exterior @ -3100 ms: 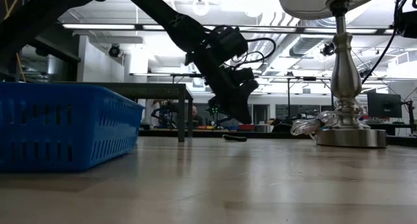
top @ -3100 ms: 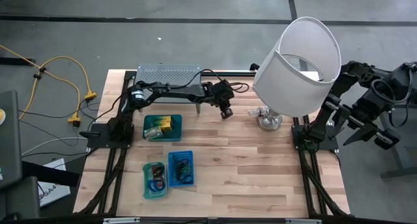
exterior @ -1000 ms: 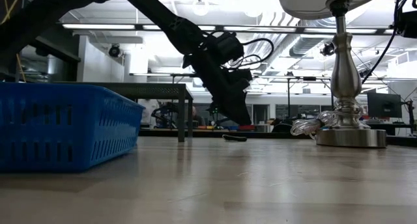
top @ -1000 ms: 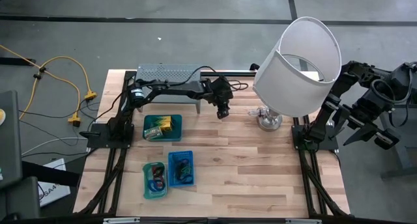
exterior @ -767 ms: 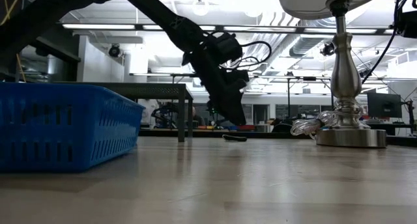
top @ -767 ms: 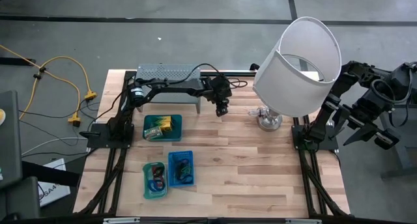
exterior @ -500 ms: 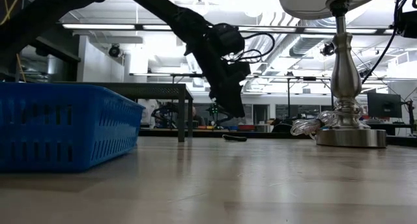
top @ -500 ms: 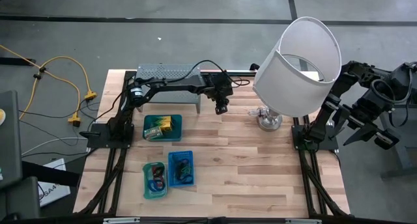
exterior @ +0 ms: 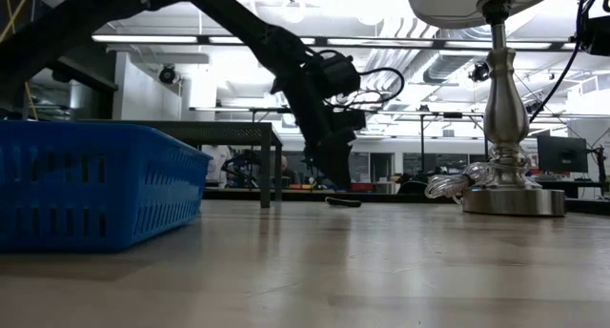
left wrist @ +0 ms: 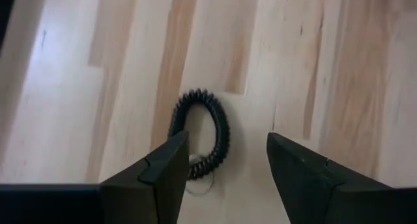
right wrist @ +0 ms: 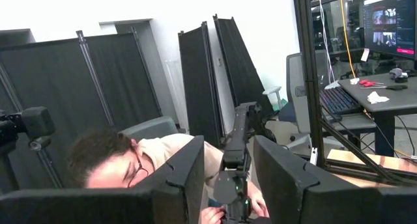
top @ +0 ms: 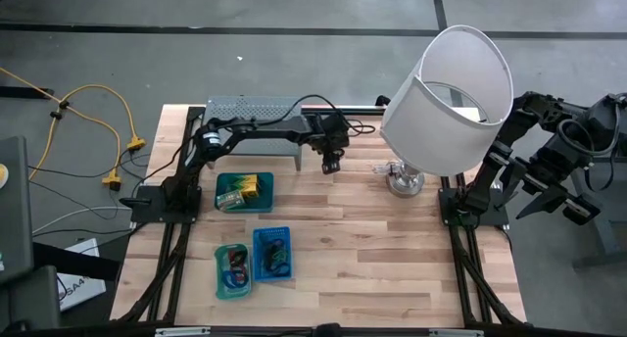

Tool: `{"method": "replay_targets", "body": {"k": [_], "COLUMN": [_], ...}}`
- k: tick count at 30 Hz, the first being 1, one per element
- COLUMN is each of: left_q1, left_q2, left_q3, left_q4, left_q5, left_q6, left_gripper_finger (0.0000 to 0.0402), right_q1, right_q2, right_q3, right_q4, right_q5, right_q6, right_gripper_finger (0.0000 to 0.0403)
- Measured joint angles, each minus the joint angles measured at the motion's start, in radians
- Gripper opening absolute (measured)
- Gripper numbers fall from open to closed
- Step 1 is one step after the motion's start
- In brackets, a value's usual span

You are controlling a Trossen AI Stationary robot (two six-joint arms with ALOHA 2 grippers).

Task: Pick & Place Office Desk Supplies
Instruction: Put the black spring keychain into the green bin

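Observation:
A black coiled loop [left wrist: 203, 134] lies flat on the wooden table [top: 392, 249], and also shows in the low view as the loop [exterior: 343, 202]. My left gripper [left wrist: 227, 160] hangs open just above it, slanting steeply down. In the left wrist view its fingers stand on either side of the loop without touching it. In the high view my left gripper [top: 331, 165] is at the table's far middle, to the right of the grey rack. My right gripper [right wrist: 228, 178] is raised beyond the table's right edge, open and empty, pointing into the room.
A white-shaded lamp [top: 451, 97] stands at the far right on its metal base [top: 405, 181]. A grey perforated rack [top: 251, 110] is at the far edge. A green tray of yellow-green packets [top: 243, 191], a blue tray [top: 272, 252] and a teal tray [top: 232, 270] sit at the left. A person sits beyond the table [right wrist: 111, 162].
My left gripper has tipped to point more steeply down, and its fingertips have drawn slightly toward the table's left and far side. It has opened wider above the loop, which has not moved.

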State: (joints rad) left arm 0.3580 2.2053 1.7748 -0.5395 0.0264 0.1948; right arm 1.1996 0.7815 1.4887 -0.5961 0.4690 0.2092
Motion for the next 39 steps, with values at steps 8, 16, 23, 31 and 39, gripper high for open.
{"method": "replay_targets", "body": {"k": [8, 16, 23, 31, 39], "left_q1": [-0.003, -0.003, -0.003, -0.003, -0.003], "left_q2": [0.003, 0.003, 0.006, 0.029, 0.049], "left_q3": [0.000, 0.000, 0.000, -0.001, 0.001], "left_q4": [-0.008, -0.037, -0.044, -0.034, -0.013], "left_q5": [-0.041, -0.042, -0.046, -0.053, -0.047], "left_q6": [0.069, 0.188, 0.284, 0.378, 0.423], "left_gripper_finger": [0.0199, 0.0199, 0.0199, 0.0199, 0.0199], "right_q1": [0.000, 0.000, 0.000, 0.000, 0.000], "right_q2": [0.000, 0.000, 0.000, 0.000, 0.000], "right_q3": [0.000, 0.000, 0.000, 0.000, 0.000], "right_q4": [0.000, 0.000, 0.000, 0.000, 0.000], "right_q5": [0.000, 0.000, 0.000, 0.000, 0.000], "right_q6": [0.000, 0.000, 0.000, 0.000, 0.000], "right_gripper_finger": [0.0120, 0.0120, 0.0120, 0.0120, 0.0120]}}
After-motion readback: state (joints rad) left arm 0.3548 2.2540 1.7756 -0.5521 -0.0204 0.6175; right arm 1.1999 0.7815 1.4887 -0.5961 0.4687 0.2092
